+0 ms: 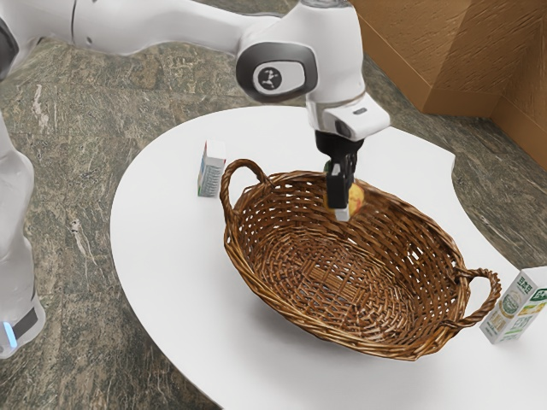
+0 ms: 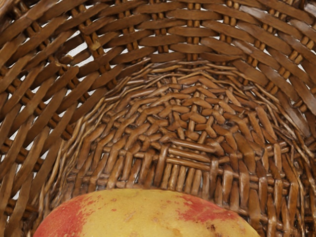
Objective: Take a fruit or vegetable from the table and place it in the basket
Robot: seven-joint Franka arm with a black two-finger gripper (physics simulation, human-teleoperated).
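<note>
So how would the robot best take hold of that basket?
Probably at the top of one looped handle, from straight above, with the jaws across its thin band: it arches above the basket's rim, with open space beneath. One handle alone might tip it.

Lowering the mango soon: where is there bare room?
In the basket, its floor, ringed by wall; on the table, between basket, the exterior view's left carton and table edge. Crowded: by the other carton, close to a handle.

Small carton [image 1: 211, 170] is standing at the exterior view's far left; green-and-white carton [image 1: 515, 307] is standing at its near right. Brown panelling [image 1: 470, 64] is rising far right.
</note>
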